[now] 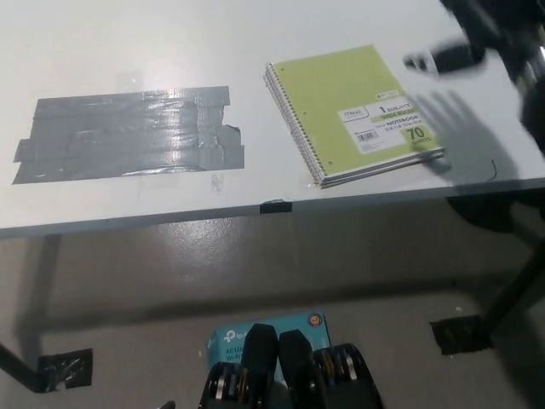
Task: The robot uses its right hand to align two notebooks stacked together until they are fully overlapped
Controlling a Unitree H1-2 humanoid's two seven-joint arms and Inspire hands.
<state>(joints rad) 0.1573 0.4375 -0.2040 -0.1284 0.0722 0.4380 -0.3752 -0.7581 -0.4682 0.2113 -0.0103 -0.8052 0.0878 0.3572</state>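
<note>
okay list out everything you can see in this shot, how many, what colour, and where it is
notebooks: a stack, yellow-green top cover, spiral-bound, near the table's front edge at right; edges look closely aligned; exact count cannot be told
tape patch: one, grey, stuck flat on the table's left half
table: one, white, fills the upper half of the view
black clip or mark: one, on the table's front edge, below the notebooks' left corner
box: one, teal, on the floor at bottom middle
tape on floor: two dark pieces, one lower left, one lower right
right hand: one, black, blurred, above the table, right of the notebooks, touching nothing
left hand: not in view
</note>
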